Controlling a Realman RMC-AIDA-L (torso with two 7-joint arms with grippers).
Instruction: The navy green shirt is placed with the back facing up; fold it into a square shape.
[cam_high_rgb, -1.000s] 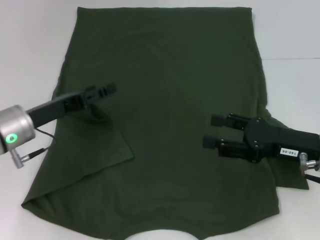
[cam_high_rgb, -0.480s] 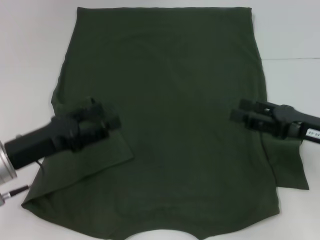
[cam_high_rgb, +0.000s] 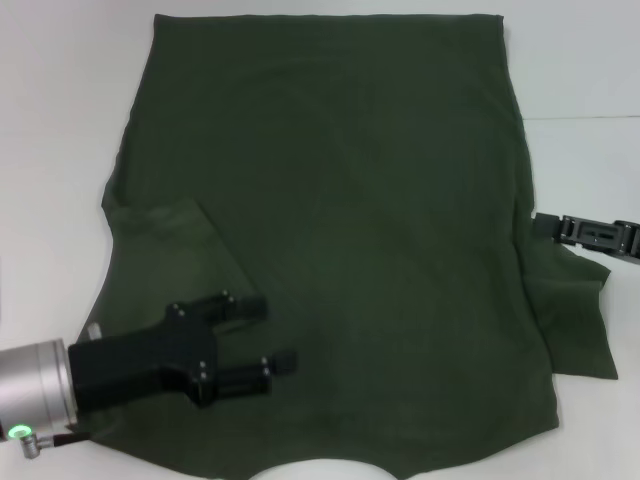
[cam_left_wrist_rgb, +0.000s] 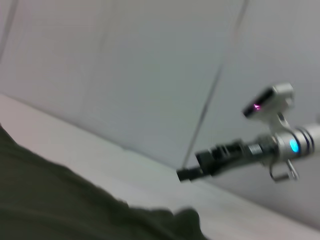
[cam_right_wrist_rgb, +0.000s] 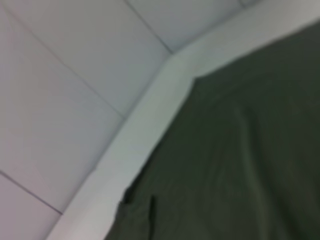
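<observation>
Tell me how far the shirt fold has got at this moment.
Early stage. Done: the left sleeve lies folded in over the navy green shirt. In hand: nothing; the left gripper is open over the shirt's near left part, and the right gripper sits at the shirt's right edge, holding nothing visible. Left: the right sleeve sticks out unfolded, and the body is still spread full length, not squared.

shirts: 1 navy green shirt (cam_high_rgb: 360, 200) | grippers: 2, left gripper (cam_high_rgb: 272, 338), right gripper (cam_high_rgb: 537, 225)

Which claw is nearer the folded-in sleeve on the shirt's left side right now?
Left. The left claw hovers open just below the folded-in sleeve of the shirt; the right claw is across at the opposite edge.
</observation>
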